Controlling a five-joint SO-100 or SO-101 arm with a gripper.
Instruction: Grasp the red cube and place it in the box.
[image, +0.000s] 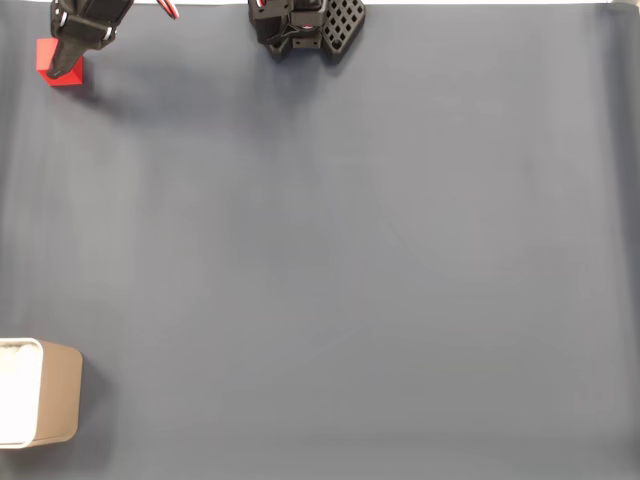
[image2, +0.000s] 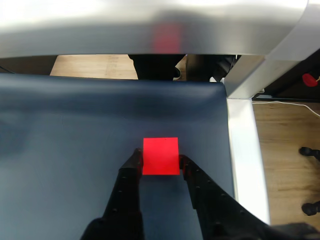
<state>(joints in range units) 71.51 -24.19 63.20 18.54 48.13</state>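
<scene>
— At top left of the fixed view, your gripper covers the red cube; the box waits bottom left, well apart.

— Wrist view: jaws flank the cube's sides, apparently touching, closed for lifting.

Red cube: in the fixed view, its upper part is hidden behind the black gripper; whether the fingers press its sides cannot be told there.
Gripper: cut off by the top edge in the fixed view; its rear runs off the bottom edge in the wrist view.
Box: cut off by the left edge in the fixed view.
Arm base: cut off by the top edge.
Metal beam: blurred across the far side in the wrist view.
</scene>
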